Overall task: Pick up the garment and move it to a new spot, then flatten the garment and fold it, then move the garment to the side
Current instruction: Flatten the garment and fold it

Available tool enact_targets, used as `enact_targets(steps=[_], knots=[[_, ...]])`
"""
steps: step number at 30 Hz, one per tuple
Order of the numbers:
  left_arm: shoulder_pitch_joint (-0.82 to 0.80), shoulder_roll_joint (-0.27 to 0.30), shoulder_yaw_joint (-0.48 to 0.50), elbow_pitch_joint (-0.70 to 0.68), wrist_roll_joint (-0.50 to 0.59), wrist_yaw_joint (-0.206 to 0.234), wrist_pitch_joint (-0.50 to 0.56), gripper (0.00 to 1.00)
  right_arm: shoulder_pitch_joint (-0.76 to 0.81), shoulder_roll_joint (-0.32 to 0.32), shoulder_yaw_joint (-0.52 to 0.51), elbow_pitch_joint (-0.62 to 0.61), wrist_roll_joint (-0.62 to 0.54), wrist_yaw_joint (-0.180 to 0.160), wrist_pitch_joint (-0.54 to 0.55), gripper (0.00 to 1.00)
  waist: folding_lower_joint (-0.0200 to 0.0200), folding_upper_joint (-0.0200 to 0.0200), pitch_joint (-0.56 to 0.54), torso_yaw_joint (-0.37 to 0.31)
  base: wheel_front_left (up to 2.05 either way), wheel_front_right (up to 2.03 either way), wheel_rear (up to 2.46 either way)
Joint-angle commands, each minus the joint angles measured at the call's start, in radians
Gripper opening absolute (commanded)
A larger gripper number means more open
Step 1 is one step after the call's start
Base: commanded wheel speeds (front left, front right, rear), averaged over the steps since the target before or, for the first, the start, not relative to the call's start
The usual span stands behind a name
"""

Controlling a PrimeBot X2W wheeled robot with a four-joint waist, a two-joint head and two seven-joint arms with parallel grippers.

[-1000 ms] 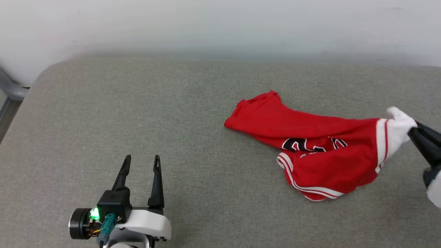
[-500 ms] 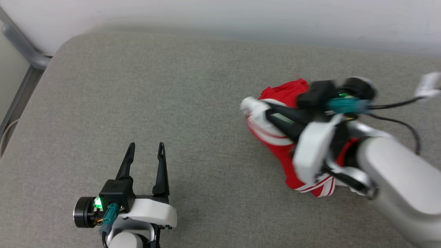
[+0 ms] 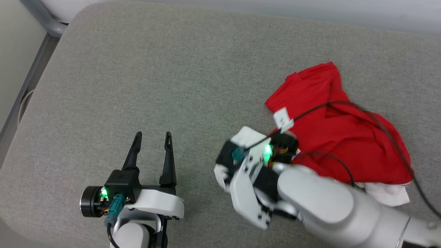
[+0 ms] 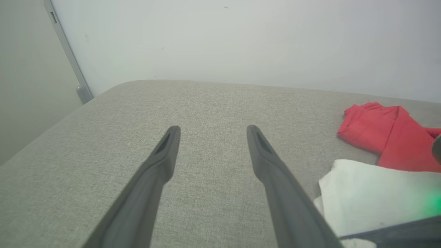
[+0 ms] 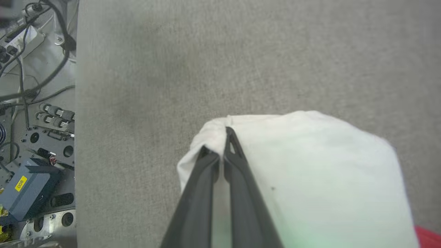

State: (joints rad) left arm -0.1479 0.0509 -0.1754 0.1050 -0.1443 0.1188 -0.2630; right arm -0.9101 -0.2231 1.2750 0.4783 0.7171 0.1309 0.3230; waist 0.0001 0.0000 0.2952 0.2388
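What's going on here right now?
The right gripper is shut on the white sleeve of the red garment, whose body lies crumpled on the grey cushion. The left gripper is open and empty, off to the side. Nothing is flattened or folded yet.

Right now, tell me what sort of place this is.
Probably a robotics lab or test room: a grey fabric-covered padded bench against a bare white wall, with black cables, a white power strip and a blue electronics box past its edge.
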Motion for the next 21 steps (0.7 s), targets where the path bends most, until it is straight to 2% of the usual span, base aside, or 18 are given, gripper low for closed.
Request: enact_targets(steps=[1, 5, 10, 11, 12, 17, 21], knots=[[-0.01, -0.001, 0.0, 0.002, -0.003, 0.003, -0.003, 1.0, 0.045, 0.009, 0.008, 0.008, -0.007, 0.0, 0.016, 0.0, -0.0001, 0.0, 0.003, 0.004, 0.0, 0.0, 0.0], [-0.012, -0.001, -0.002, 0.004, -0.004, 0.007, -0.003, 1.0, 0.11, 0.013, 0.009, 0.048, -0.047, 0.0, 0.071, 0.0, -0.0001, 0.0, 0.006, 0.004, 0.0, 0.0, 0.0], [-0.002, -0.001, 0.012, 0.012, 0.012, 0.002, -0.003, 1.0, 0.075, 0.018, 0.007, 0.05, -0.047, -0.001, -0.01, 0.0, -0.0001, 0.0, -0.013, -0.022, 0.0, 0.0, 0.0], [0.001, -0.001, 0.014, 0.014, 0.013, 0.0, -0.003, 1.0, 0.063, 0.018, 0.006, 0.044, -0.048, -0.001, -0.029, 0.18, -0.0001, 0.0, -0.021, -0.028, 0.0, 0.0, 0.0], [0.016, -0.001, 0.029, 0.019, 0.026, -0.009, -0.003, 1.0, 0.027, 0.008, 0.006, 0.022, -0.036, -0.001, -0.138, 1.0, -0.0001, 0.0, -0.056, -0.05, 0.0, 0.0, 0.0], [0.043, -0.001, 0.049, 0.02, 0.046, -0.018, -0.003, 1.0, 0.004, -0.04, 0.005, -0.005, -0.018, -0.001, -0.302, 1.0, -0.0001, 0.0, -0.111, -0.077, 0.0, 0.0, 0.0], [0.073, -0.001, 0.073, 0.017, 0.061, -0.029, -0.003, 1.0, 0.038, -0.095, -0.05, -0.018, -0.032, -0.001, -0.416, 1.0, -0.0001, 0.0, -0.155, -0.098, 0.0, 0.0, 0.0]])
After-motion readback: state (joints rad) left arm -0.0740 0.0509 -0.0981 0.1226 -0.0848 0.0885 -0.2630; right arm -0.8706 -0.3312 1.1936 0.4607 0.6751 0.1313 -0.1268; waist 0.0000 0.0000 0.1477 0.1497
